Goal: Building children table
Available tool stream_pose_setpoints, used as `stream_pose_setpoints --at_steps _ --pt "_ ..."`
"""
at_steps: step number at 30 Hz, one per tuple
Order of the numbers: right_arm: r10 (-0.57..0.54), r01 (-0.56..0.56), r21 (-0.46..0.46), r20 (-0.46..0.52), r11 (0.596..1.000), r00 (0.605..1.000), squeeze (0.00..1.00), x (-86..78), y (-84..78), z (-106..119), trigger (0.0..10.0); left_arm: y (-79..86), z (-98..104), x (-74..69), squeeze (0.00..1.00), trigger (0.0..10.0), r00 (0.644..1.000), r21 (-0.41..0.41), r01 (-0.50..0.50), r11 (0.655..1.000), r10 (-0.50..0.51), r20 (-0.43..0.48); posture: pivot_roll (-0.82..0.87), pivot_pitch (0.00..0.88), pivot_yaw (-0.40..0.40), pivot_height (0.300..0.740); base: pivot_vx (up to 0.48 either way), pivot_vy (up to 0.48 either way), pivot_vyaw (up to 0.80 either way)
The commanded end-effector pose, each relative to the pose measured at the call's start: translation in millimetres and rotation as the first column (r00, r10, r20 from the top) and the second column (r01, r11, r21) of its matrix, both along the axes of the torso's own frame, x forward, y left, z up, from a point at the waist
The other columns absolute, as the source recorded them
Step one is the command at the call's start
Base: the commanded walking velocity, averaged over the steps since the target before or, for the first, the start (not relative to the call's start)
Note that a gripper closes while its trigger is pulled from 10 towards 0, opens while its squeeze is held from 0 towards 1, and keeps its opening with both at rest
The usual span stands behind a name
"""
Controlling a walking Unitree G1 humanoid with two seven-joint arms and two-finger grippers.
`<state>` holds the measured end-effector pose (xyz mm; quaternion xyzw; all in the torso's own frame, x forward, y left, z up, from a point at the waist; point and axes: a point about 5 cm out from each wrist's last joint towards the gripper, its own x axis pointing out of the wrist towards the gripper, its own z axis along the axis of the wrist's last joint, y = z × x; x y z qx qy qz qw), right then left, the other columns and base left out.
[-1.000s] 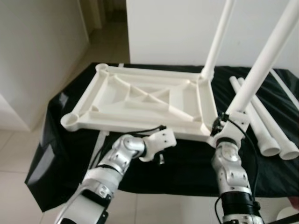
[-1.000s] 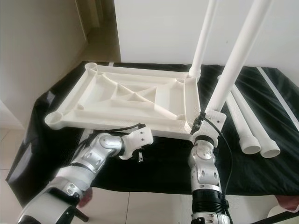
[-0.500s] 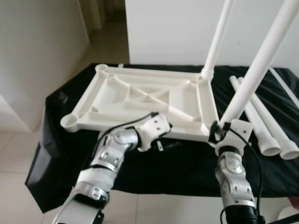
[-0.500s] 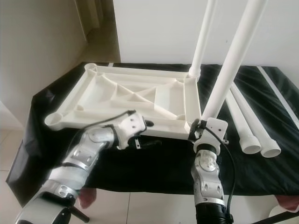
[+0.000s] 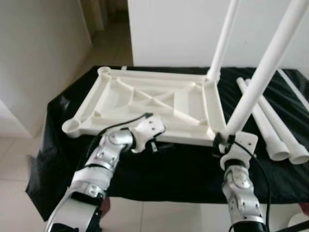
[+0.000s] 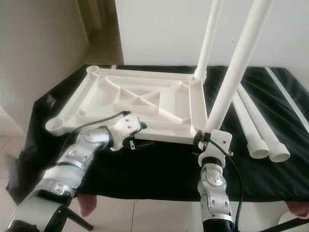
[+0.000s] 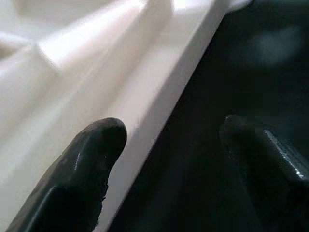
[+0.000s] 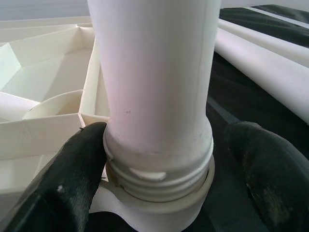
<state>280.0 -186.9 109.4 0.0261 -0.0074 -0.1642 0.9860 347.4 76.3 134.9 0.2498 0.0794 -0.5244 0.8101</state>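
Tabletop (image 5: 145,104), inverted for leg fitting. Right gripper (image 8: 159,159): fingers apart around leg (image 5: 263,79) seated in socket. Left gripper (image 7: 169,159): fingers apart, empty, moving left along rim.

A home, by the look of it: pale tiled floor (image 5: 17,159), plain white walls (image 5: 178,29), and a hallway (image 5: 104,19) leading off beyond a doorway. A counter under a black cloth (image 5: 188,166) (draped loosely, creased at the corners) holds a white plastic children's tabletop (image 5: 149,104) and loose legs (image 5: 270,130).
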Motion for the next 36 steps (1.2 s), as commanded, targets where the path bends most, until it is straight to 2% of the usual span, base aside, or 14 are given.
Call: stream_pose_setpoints --at_steps 1,3,4,10,12,14,18,20,21,22,23,24,29,36 --pt "-0.002 0.003 0.011 -0.027 1.000 1.000 0.00 -2.3 0.8 -6.3 10.0 14.5 2.3 17.5 0.00 10.0 0.944 -0.025 -0.309 0.951 0.309 0.116 0.02 0.000 0.025 0.740 0.000 0.000 0.00" --pt "-0.001 0.001 0.018 -0.023 1.000 1.000 0.00 -1.4 2.5 -5.8 10.0 18.3 1.1 20.2 0.00 10.0 0.934 -0.016 -0.340 0.940 0.340 0.108 0.02 0.000 0.028 0.740 0.000 0.000 0.00" --pt "0.005 -0.004 0.026 -0.018 1.000 1.000 0.00 -0.2 4.9 -5.1 10.0 25.3 2.2 25.4 0.00 10.0 0.908 -0.009 -0.404 0.915 0.402 0.114 0.02 0.000 0.031 0.740 0.000 0.000 0.00" --pt "0.007 -0.006 0.027 -0.016 1.000 1.000 0.00 0.0 6.0 -5.5 10.0 28.8 4.8 29.0 0.00 10.0 0.895 -0.012 -0.428 0.904 0.426 0.131 0.02 0.000 0.033 0.740 0.000 0.000 0.00" --pt "0.006 -0.006 0.028 -0.019 1.000 1.000 0.00 0.2 6.4 -6.4 10.0 36.5 7.7 33.8 0.00 10.0 0.874 -0.013 -0.470 0.883 0.468 0.129 0.02 0.000 0.036 0.740 0.000 0.000 0.00" --pt "0.008 -0.007 0.028 -0.021 1.000 1.000 0.00 0.5 6.8 -7.0 10.0 44.7 5.0 36.3 0.00 10.0 0.853 0.022 -0.514 0.858 0.508 0.118 0.02 0.000 0.034 0.740 0.000 0.000 0.00" --pt "0.009 -0.008 0.027 -0.022 1.000 1.000 0.00 1.2 7.1 -7.2 10.0 62.5 -4.3 38.7 0.00 10.0 0.793 0.101 -0.610 0.786 0.603 0.093 0.02 0.000 0.036 0.740 0.000 0.000 0.00" --pt "0.010 -0.009 0.027 -0.024 1.000 1.000 0.00 1.4 7.2 -7.6 10.0 66.4 -6.7 38.4 0.00 10.0 0.780 0.115 -0.626 0.771 0.621 0.081 0.02 0.000 0.036 0.740 0.000 0.000 0.00" --pt "0.009 -0.009 0.027 -0.027 1.000 1.000 0.00 1.4 7.3 -8.3 10.0 69.6 -9.0 37.7 0.00 9.6 0.770 0.124 -0.637 0.761 0.634 0.068 0.02 0.000 0.037 0.740 0.000 0.000 0.00" --pt "0.009 -0.008 0.028 -0.029 1.000 1.000 0.00 1.5 7.4 -8.8 10.0 72.5 -10.7 37.3 0.00 4.4 0.763 0.137 -0.645 0.752 0.643 0.062 0.02 0.000 0.037 0.740 0.000 0.000 0.00" --pt "0.009 -0.008 0.029 -0.029 1.000 1.000 0.00 1.5 7.5 -9.1 10.0 73.7 -11.4 37.1 0.00 4.4 0.761 0.143 -0.647 0.749 0.646 0.061 0.02 0.000 0.037 0.740 0.000 0.000 0.00" --pt "0.009 -0.008 0.029 -0.029 1.000 1.000 0.00 1.6 7.9 -9.1 10.0 75.1 -11.3 37.4 0.00 0.0 0.752 0.133 -0.657 0.742 0.657 0.050 0.02 0.000 0.037 0.740 0.000 0.000 0.00" --pt "0.011 -0.010 0.032 -0.033 0.999 0.999 0.00 1.8 10.1 -10.0 10.0 76.8 -9.4 39.1 0.00 0.0 0.731 0.112 -0.681 0.724 0.681 0.041 0.02 0.000 0.038 0.740 0.000 0.000 0.00" --pt "0.012 -0.011 0.028 -0.035 1.000 0.999 0.00 1.5 9.5 -10.2 10.0 66.7 -13.7 36.6 0.00 0.0 0.763 0.128 -0.643 0.755 0.645 0.032 0.02 0.000 0.036 0.740 0.000 0.000 0.00"
